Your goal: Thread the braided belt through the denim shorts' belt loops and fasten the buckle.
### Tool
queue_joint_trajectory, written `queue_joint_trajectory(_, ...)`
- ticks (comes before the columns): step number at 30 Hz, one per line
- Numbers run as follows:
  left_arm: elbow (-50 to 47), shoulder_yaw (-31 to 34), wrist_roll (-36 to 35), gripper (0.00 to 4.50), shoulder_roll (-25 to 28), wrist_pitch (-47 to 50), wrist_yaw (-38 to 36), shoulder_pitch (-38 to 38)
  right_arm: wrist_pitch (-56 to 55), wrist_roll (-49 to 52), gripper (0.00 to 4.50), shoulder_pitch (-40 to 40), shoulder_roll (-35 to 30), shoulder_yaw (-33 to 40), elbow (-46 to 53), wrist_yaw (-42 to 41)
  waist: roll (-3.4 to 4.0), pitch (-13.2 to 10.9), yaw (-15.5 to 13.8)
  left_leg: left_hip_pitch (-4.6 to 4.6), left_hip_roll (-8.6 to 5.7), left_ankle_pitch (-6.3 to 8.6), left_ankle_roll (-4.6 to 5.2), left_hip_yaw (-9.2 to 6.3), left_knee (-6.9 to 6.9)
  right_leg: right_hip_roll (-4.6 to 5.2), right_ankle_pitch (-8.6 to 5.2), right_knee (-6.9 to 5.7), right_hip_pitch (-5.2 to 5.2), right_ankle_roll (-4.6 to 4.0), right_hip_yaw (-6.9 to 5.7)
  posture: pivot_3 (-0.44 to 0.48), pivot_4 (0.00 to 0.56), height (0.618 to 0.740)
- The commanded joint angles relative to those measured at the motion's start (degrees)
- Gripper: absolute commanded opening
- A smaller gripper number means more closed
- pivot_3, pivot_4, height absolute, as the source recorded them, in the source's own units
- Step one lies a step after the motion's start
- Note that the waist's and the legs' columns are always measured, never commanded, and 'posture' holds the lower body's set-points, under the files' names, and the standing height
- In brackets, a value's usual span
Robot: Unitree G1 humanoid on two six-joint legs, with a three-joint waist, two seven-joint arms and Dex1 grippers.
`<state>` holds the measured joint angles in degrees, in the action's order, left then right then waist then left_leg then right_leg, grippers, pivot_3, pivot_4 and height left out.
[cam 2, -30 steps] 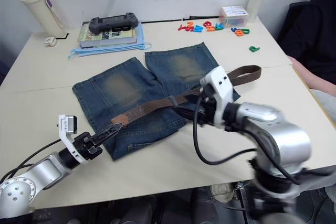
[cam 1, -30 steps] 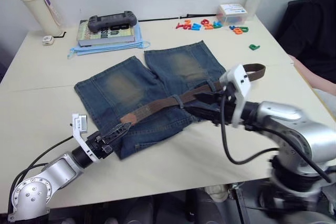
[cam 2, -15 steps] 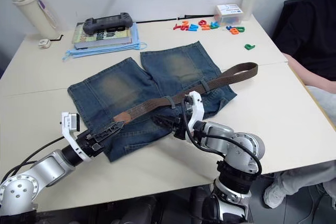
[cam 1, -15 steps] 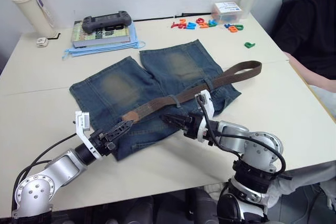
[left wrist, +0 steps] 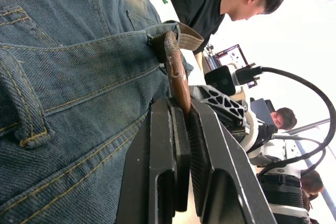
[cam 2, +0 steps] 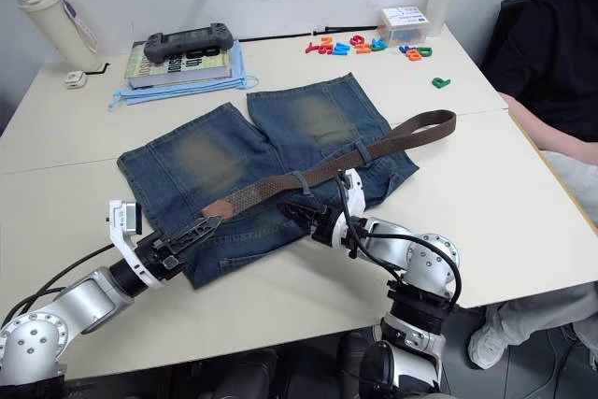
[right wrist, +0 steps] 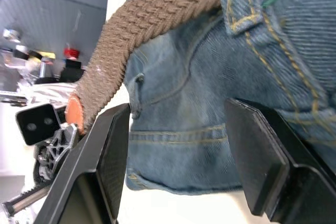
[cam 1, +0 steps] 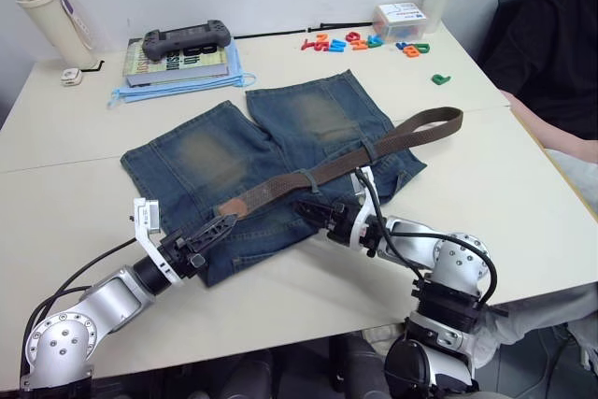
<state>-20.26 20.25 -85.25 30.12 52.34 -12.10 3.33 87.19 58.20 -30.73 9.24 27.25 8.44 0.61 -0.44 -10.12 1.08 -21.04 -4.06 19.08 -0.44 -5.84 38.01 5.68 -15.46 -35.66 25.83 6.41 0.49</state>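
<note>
The shorts (cam 1: 271, 170) lie flat mid-table, the belt (cam 1: 374, 149) running across them through two loops (cam 1: 370, 150). The left gripper (cam 1: 213, 232) pinches the belt's tan tip at the shorts' near left edge. The right gripper (cam 1: 313, 213), fingers spread wide, holds nothing, hovering over the near hem.

Bare table (cam 1: 523, 184) beyond the denim shorts (cam 1: 262, 170); clutter far back.

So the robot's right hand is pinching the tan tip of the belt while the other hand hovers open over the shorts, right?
Not quite: the left hand pinches the braided belt by its tan tip, as the left wrist view shows. The right hand is the open one, over the denim shorts.
</note>
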Motion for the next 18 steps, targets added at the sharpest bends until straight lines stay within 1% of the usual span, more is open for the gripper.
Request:
queue_joint_trajectory(1,-2.52,0.60,-1.07,0.00,0.43,-0.70,-0.67,0.38,-3.90,7.43,3.08,-7.22,13.22,-1.59,-1.08,3.77,0.00,0.00,0.36,0.00,0.00,0.00,0.00,0.00,0.00,0.00,0.00,0.00,0.00,0.00,0.00,0.000,0.150,0.713)
queue_joint_trajectory(6,-2.86,0.09,-1.22,0.00,0.79,-0.11,-1.68,0.49,-11.34,13.53,3.08,-8.40,11.40,-6.48,-5.23,7.76,0.01,0.00,0.52,-0.01,0.01,0.00,0.00,0.00,0.00,0.00,0.00,0.01,0.01,0.00,0.00,0.000,0.150,0.713)
queue_joint_trajectory(10,-3.14,0.04,-1.62,0.00,0.96,0.24,-2.29,0.93,-15.54,16.86,3.08,-8.33,9.20,-10.35,-7.09,9.33,0.01,0.00,0.58,-0.03,0.02,0.00,0.00,0.00,0.00,-0.01,0.00,0.01,0.04,0.00,0.01,0.000,0.150,0.713)
queue_joint_trajectory(18,-3.44,0.33,-1.31,0.00,1.65,0.26,-3.10,2.24,-20.63,22.58,3.08,-7.42,4.91,-14.75,-8.09,11.16,0.01,-0.01,0.55,-0.04,0.02,0.00,0.01,0.00,0.00,-0.01,0.00,0.02,0.04,0.00,0.01,0.000,0.150,0.713)
